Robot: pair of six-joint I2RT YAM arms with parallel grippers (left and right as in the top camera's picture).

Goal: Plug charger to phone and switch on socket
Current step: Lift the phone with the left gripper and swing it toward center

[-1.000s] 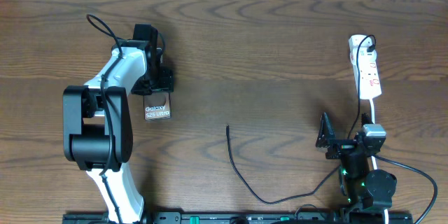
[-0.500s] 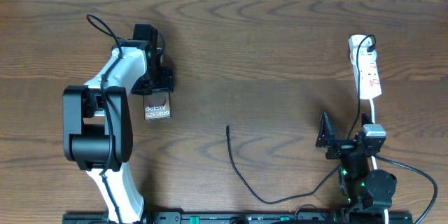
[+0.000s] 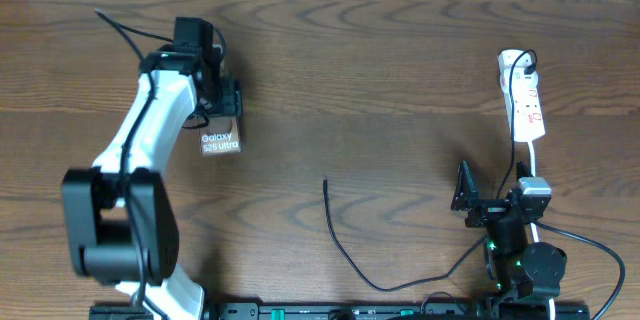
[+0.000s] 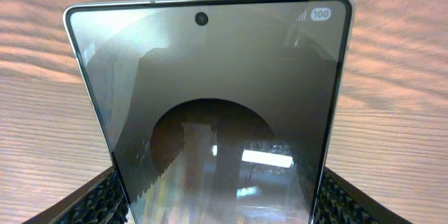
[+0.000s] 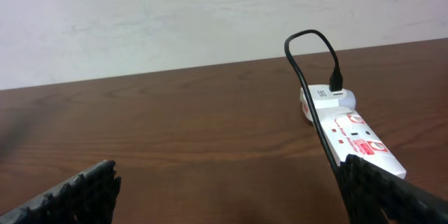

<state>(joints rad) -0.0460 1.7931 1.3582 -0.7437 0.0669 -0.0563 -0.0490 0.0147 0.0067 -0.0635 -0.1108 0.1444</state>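
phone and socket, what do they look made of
Phone: glass front, glossy, showing sharp reflections. Its thin pale rim looks like metal, though that is unsure. Socket: white moulded plastic, probably; smooth with a soft sheen and red printed marks.

Bare table between phone and socket; charger (thin) lies midway.

phone lettered "Galaxy S25 Ultra", "100" in screen corner
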